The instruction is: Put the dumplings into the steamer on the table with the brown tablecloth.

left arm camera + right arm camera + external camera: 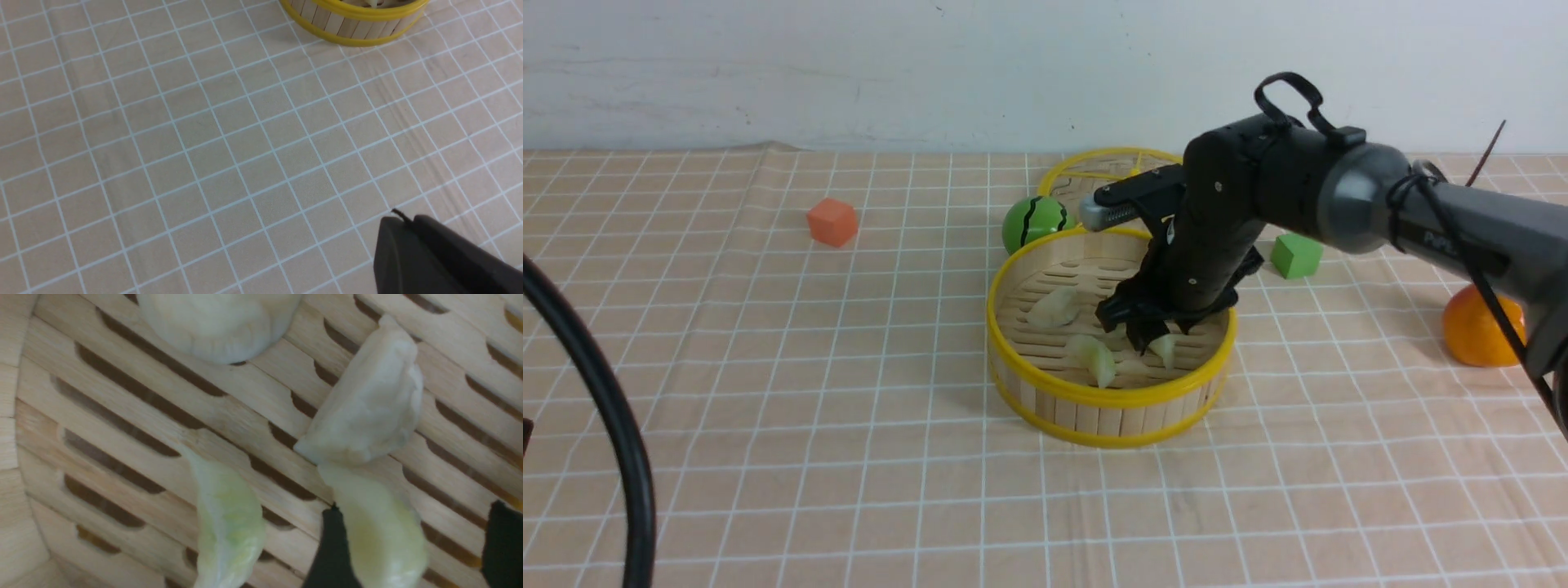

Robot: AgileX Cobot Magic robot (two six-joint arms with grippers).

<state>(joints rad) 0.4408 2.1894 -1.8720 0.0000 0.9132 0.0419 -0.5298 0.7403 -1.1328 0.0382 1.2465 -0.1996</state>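
Brown tablecloth (768,367); within steamer (1111,398), right gripper (1143,331) gapes astride greenish dumpling (380,531), unclamped. Likely soft, slippery: pinch midbody gently.

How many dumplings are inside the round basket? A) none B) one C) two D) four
D, the right wrist view shows four on the steamer floor: a cream dumpling, a second cream dumpling, a greenish dumpling and a second greenish dumpling.

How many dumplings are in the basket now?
4, all in the steamer: two cream-white dumplings, one greenish dumpling lying free, another greenish one between the right gripper's open fingers.
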